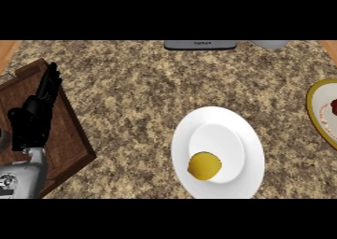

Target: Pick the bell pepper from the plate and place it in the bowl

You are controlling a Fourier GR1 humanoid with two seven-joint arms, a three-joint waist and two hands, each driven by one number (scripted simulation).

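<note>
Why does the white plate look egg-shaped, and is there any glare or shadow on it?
In the head view the plate is stretched taller than wide, a distortion of the view, not its shape. Same view: even light, no glare on the plate, the pepper slightly darker along its lower edge, and the black left hand shows little shading.
</note>
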